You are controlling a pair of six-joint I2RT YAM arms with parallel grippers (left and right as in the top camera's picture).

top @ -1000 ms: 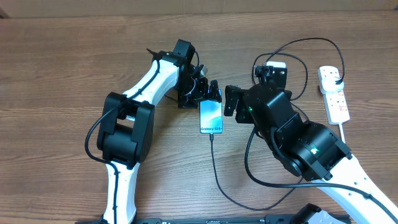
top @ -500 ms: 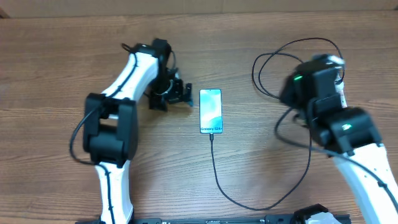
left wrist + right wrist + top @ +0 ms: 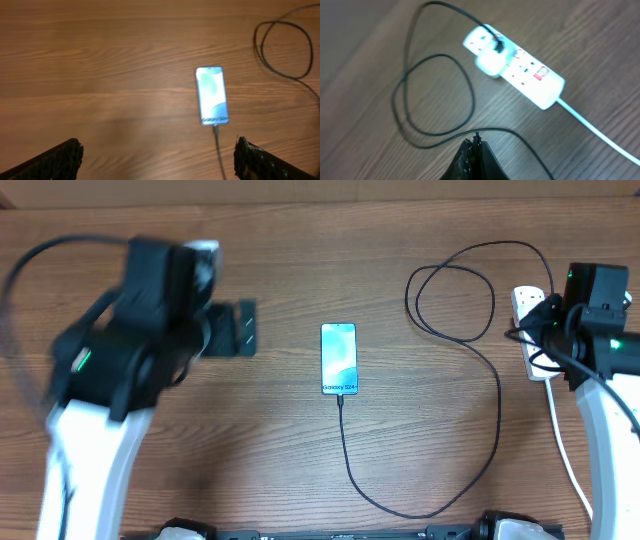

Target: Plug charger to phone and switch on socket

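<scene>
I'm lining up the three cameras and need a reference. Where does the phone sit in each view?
Overhead: the phone lies screen up near the middle of the table.
Left wrist: right of centre, about mid-height.
Right wrist: not in it.
Shared landmark: the charger cable with its loop, upper right in overhead, top right corner in left wrist, left half in right wrist.

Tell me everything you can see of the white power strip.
The power strip is a long, white, plastic-looking bar lying flat and diagonal on the wooden table. Red switch markings dot its top. A pale adapter sits plugged in near one end, with the black cable leaving it. A thick white cord exits the other end. The right gripper hangs clear of it.
</scene>
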